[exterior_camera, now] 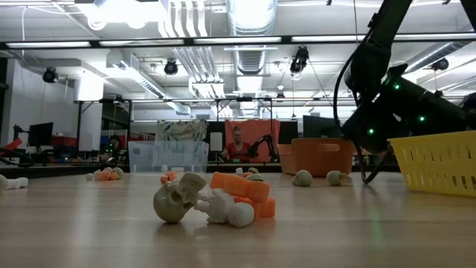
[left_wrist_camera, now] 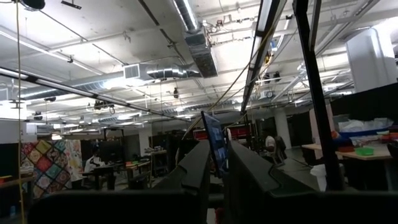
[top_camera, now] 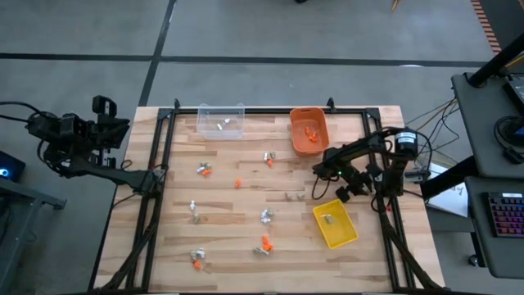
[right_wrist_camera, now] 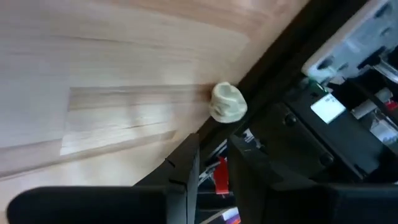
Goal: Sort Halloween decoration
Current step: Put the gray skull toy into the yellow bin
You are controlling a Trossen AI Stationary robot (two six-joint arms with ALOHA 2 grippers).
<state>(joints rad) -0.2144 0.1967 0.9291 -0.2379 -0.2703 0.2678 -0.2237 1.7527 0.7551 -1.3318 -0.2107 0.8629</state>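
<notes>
Small orange, white and tan-grey Halloween decorations [top_camera: 237, 182] lie scattered on the wooden table; a tan skull [exterior_camera: 175, 199] with white and orange pieces lies closest in the low view. My right gripper [right_wrist_camera: 212, 158] hangs low over the table's right part [top_camera: 342, 190], between the orange and yellow bins. It slants down, its fingers a little apart with nothing between them. Just beyond its fingertips a tan-grey decoration [right_wrist_camera: 228, 102] rests on the wood against the dark frame. My left gripper [left_wrist_camera: 217, 168] is raised off the table's left edge [top_camera: 102, 123], shut and holding nothing.
A clear bin [top_camera: 221, 121] with white pieces and an orange bin [top_camera: 309, 131] with orange pieces stand at the far edge. A yellow bin [top_camera: 335, 223] with a tan piece stands near right. A black frame [top_camera: 160, 176] borders the table.
</notes>
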